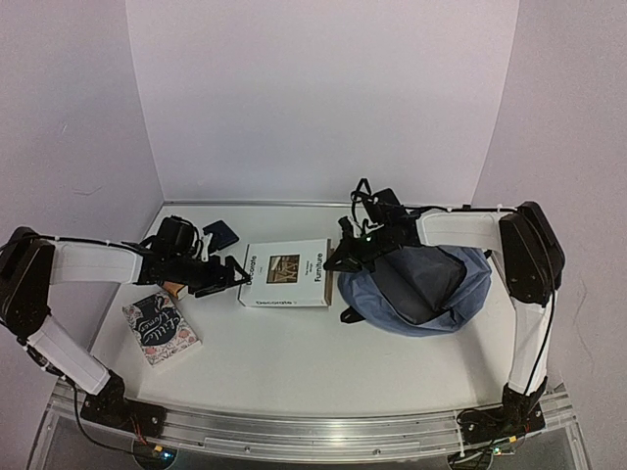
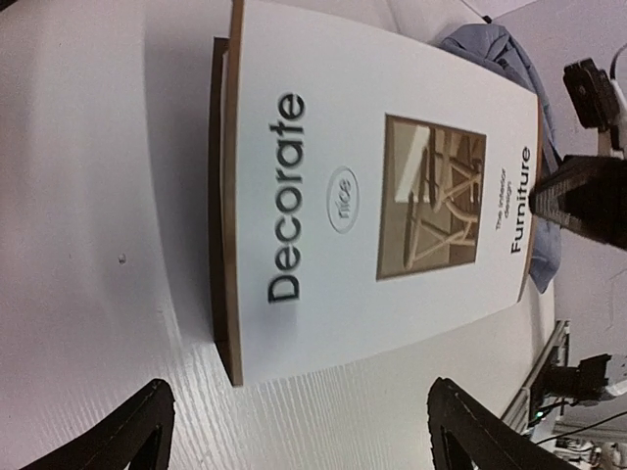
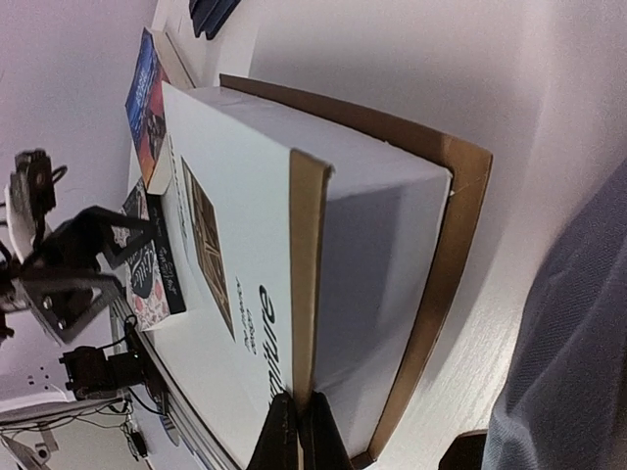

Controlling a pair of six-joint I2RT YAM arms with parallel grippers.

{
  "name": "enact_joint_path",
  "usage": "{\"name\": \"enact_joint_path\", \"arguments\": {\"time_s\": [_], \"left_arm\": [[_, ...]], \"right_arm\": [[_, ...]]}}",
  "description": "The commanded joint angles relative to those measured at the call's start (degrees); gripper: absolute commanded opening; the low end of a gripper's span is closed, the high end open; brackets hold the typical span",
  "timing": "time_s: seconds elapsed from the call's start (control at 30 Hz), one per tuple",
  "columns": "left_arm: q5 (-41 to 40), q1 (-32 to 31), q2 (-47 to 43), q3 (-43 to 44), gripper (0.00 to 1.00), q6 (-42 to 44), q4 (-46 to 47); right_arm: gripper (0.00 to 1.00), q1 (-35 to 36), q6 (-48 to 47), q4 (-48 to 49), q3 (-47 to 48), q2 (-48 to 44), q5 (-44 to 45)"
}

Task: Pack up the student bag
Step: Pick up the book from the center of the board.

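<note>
The student bag [image 1: 421,289], slate-blue and soft, lies at the right of the table with its mouth facing left; its fabric also shows in the right wrist view [image 3: 573,372]. A white book titled "Decorate" [image 1: 286,272] lies flat just left of it. My right gripper [image 1: 343,259] is at the book's right edge, its fingers [image 3: 284,436] shut on the edge of the front cover [image 3: 312,274], which stands slightly raised. My left gripper [image 2: 304,441] hovers open just off the book's [image 2: 382,186] left edge, with bare table between its fingertips.
A small floral book [image 1: 162,328] lies at the front left. Another book [image 3: 147,98] sits under the left arm. A dark blue flat item [image 1: 220,235] is at the back left. White walls enclose the table.
</note>
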Motion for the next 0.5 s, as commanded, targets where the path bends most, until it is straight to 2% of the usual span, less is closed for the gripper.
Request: {"name": "enact_joint_path", "arguments": {"time_s": [0.0, 0.07, 0.17, 0.3, 0.47], "left_arm": [[-11.8, -7.5, -5.5, 1.3, 0.90, 5.1, -2.0], [-15.0, -9.3, -6.8, 0.8, 0.90, 5.2, -3.7], [-12.7, -9.4, -10.6, -3.3, 0.91, 0.2, -0.5], [-7.9, -9.5, -17.3, -14.9, 0.91, -14.1, 16.4], [-9.6, -10.3, -18.6, -19.5, 0.91, -23.5, 24.9]], "right_arm": [[0.00, -0.8, 6.0, 0.2, 0.4, -3.1, -1.2], [0.00, -0.8, 7.3, 0.2, 0.8, -2.8, -2.0], [0.00, -0.8, 8.0, 0.3, 0.6, -3.1, -2.0], [0.00, -0.8, 8.1, 0.9, 0.0, -3.6, -1.8], [0.00, -0.7, 9.9, 1.5, -0.9, -4.8, -0.9]]}}
